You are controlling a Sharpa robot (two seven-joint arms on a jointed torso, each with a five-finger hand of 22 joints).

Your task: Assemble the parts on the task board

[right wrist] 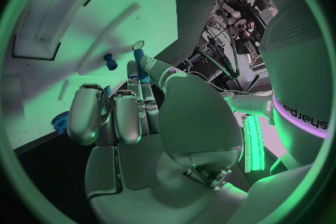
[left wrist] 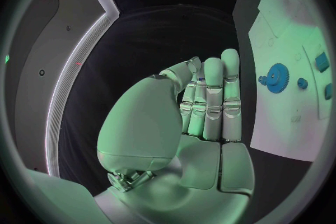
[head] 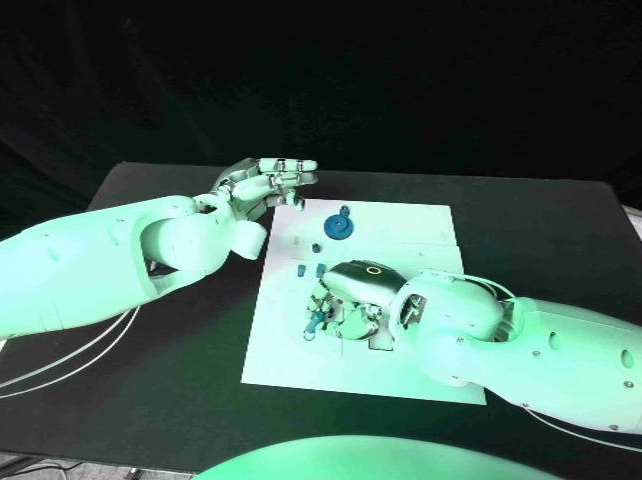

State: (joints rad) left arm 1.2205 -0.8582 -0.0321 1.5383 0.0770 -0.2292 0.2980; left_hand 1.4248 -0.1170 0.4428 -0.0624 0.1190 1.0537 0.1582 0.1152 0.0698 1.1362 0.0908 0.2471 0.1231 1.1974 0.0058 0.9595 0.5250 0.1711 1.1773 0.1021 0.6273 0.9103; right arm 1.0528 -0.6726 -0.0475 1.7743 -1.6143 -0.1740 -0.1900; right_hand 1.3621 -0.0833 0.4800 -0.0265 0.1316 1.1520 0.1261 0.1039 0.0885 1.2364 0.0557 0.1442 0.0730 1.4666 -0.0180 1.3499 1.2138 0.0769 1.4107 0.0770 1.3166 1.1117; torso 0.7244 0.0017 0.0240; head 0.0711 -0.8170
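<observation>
- White task board (head: 393, 370) lies in the middle of the black table (head: 134, 400), with my right hand over it and my left hand by its far left corner.
- My right hand (head: 353, 290) sits low over the board's middle. In the right wrist view my fingers (right wrist: 119, 115) are curled inward, and a small blue peg (right wrist: 142, 65) is pinched between my thumb and a fingertip.
- A second blue peg (right wrist: 111, 61) stands on the board just beyond those fingertips, apart from them.
- A blue gear (head: 341, 228) lies on the far part of the board, with a small blue part (head: 314, 246) just beside it.
- My left hand (head: 268, 182) hovers off the board's far corner, above the table. Its fingers (left wrist: 213, 98) lie straight and pressed together, thumb alongside, holding nothing.
</observation>
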